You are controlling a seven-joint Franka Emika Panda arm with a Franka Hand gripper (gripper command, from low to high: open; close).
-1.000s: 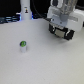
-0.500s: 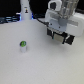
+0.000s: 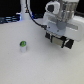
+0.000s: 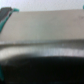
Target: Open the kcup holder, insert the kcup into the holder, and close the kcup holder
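The kcup (image 3: 22,47) stands upright on the white table (image 3: 35,65), left of centre. The gripper (image 3: 61,42) sits upper right at the kcup holder (image 3: 65,43); whether its jaws are parted cannot be determined.

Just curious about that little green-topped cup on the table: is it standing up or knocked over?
Upright. In the exterior view the kcup stands alone on the white table, green top facing up.
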